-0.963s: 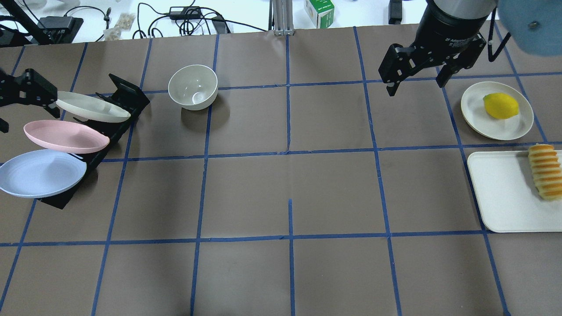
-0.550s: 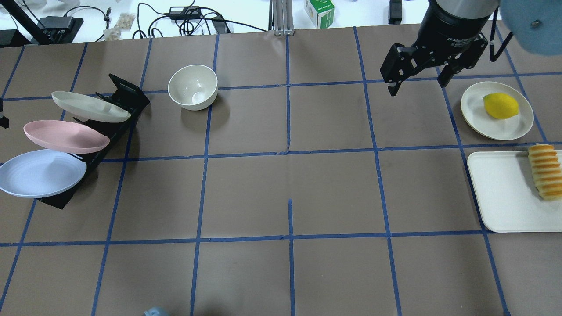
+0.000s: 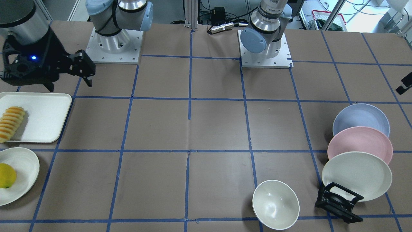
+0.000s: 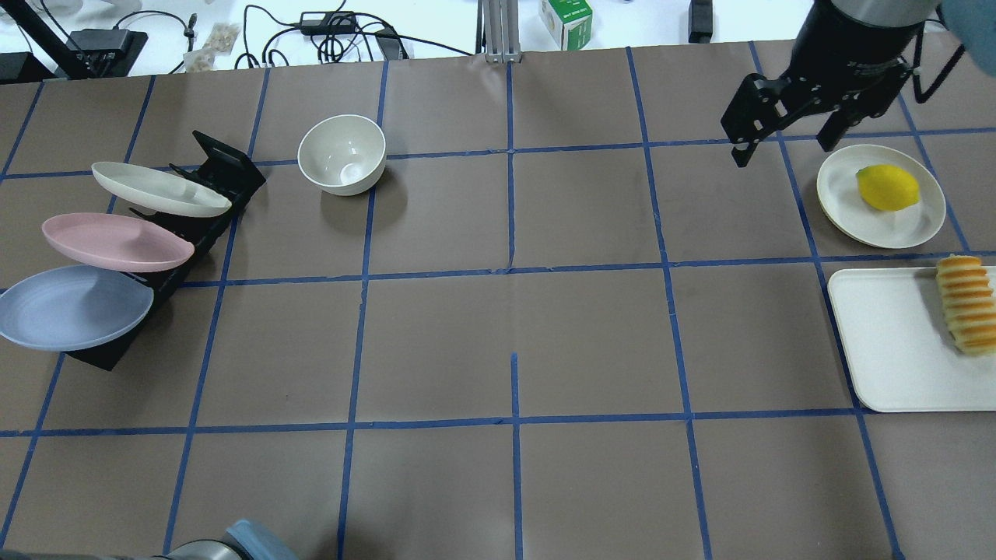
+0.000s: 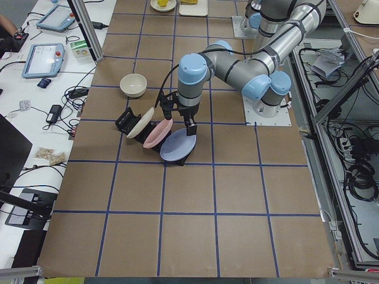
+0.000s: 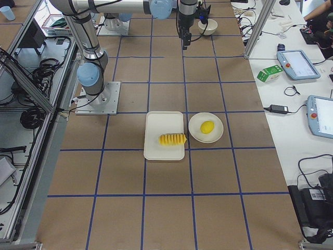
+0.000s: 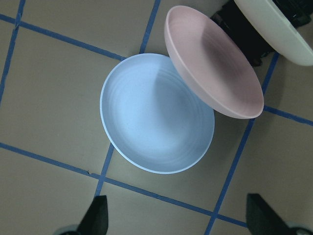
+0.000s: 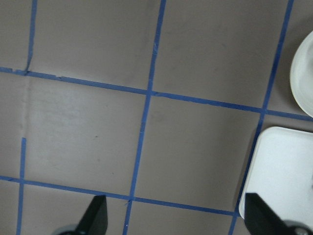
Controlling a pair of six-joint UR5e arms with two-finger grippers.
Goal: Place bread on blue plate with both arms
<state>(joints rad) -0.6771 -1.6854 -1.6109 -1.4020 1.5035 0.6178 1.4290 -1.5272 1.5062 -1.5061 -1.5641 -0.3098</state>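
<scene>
You have the right gripper (image 4: pixel 782 152) in the upper right of the frame, its fingers spread wide with nothing between them, just left of a cream plate (image 4: pixel 840 204) that carries a lemon (image 4: pixel 887 187). Below that plate, at the right edge, the bread (image 4: pixel 967 305) lies on the right part of a white tray (image 4: pixel 887 358). At the left you see the blue plate (image 4: pixel 74 307), a pink plate (image 4: pixel 117 243) and a second cream plate (image 4: pixel 159 189) tilted in a black rack (image 4: pixel 229 171), the blue one lowest in the frame, with a white bowl (image 4: pixel 342 154) to their right.

Matt blue plate (image 7: pixel 156 112), ridged bread (image 4: pixel 967 305)
</scene>
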